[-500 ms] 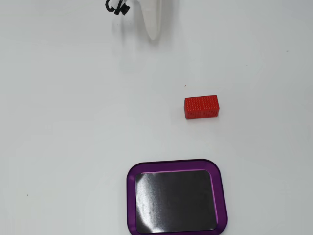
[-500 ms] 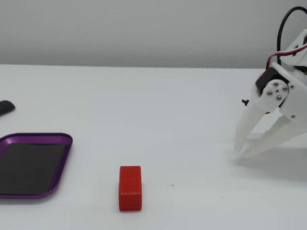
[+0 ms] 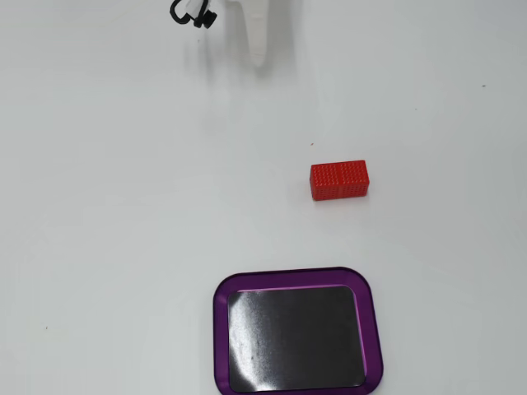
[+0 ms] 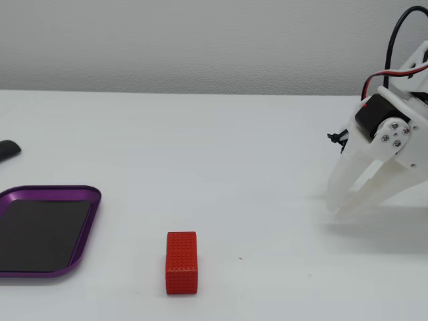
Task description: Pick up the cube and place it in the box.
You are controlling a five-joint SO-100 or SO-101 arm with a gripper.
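while the cube [image 3: 339,180] [image 4: 181,262] lies flat on the white table [image 3: 107,206] [image 4: 221,140], it sits apart from the box [image 3: 220,329] [image 4: 87,224], beyond the box's purple rim. well away from the cube, the white claw [image 4: 334,209] [image 3: 258,59] points down at the table, fingers closed, holding nothing.

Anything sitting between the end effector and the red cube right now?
No. In both fixed views the white tabletop between the end effector and the red cube is bare; the purple tray lies beyond the cube.
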